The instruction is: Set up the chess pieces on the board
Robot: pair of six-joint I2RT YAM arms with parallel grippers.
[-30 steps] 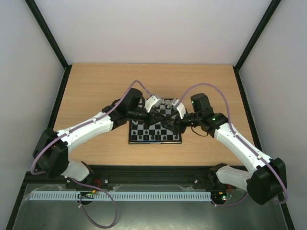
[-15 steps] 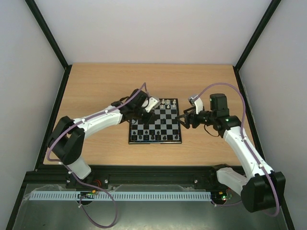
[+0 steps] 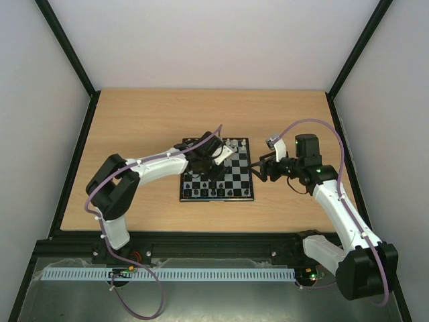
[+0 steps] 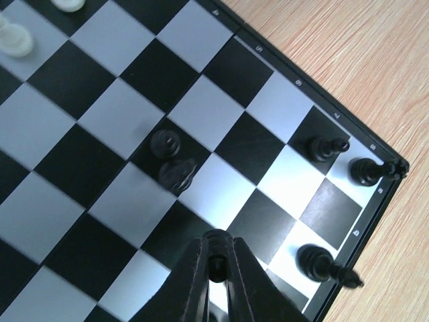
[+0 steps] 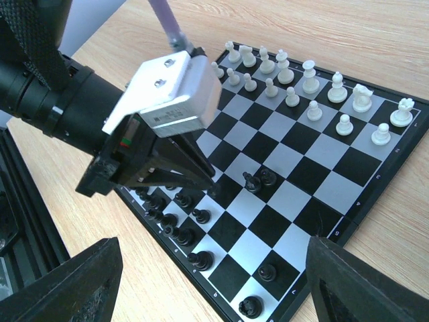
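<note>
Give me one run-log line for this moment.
left claw shut over board | right claw open at board's right edge | two black pieces mid-board

The middle of the board's [image 5: 299, 194] right half lies open to a reach from the right, save a pair of black pieces [image 5: 260, 179] mid-board. White pieces [image 5: 308, 87] crowd the far rows, black pieces [image 5: 200, 257] the near edge. The left gripper [image 5: 211, 184] and left arm [image 3: 157, 163] hang over the left half.

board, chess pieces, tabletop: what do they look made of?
board: smooth semi-gloss squares with soft reflections and a thin black rim; likely plastic or coated metal.
chess pieces: glossy, moulded-looking, black and white; probably plastic.
tabletop: pale wood grain, matte; wood or laminate, can't tell.
</note>
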